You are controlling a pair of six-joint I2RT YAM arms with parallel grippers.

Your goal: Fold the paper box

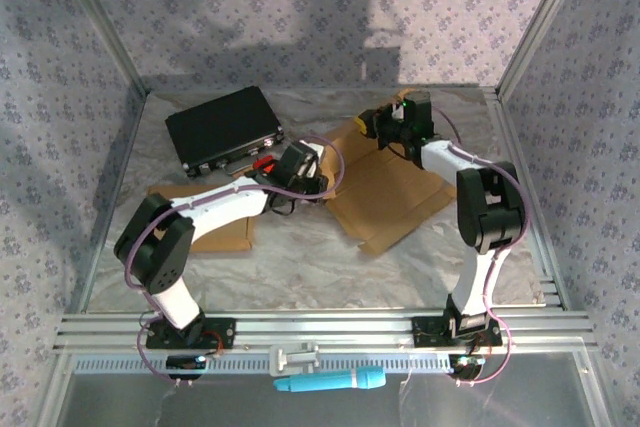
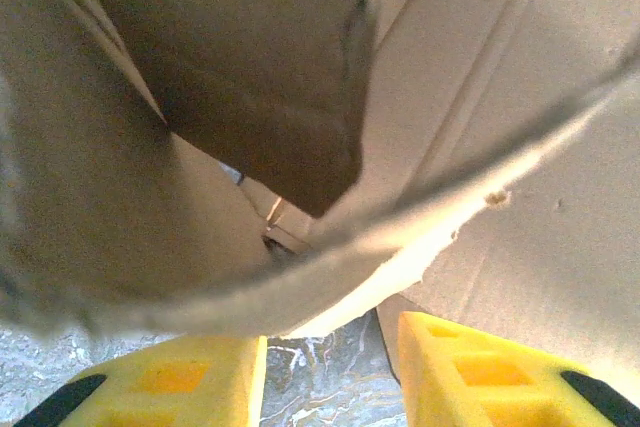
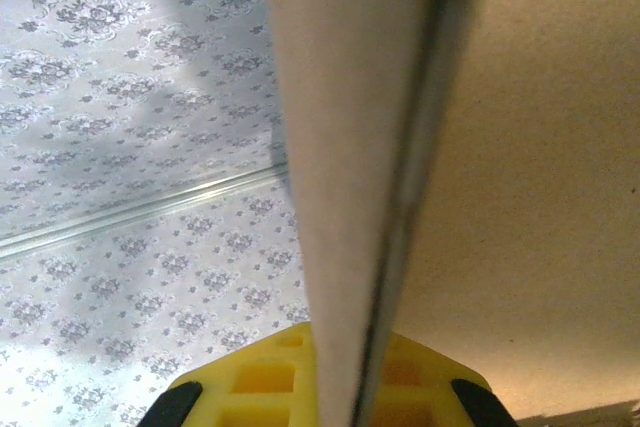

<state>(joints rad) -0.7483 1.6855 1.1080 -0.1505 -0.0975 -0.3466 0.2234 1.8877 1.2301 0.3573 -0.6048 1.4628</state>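
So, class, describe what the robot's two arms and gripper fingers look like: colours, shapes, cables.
Both the left arm and right arm have white links joined by chunky black joints, with lilac cables looping alongside. The fingers are yellow blocks with moulded recesses and black tips.
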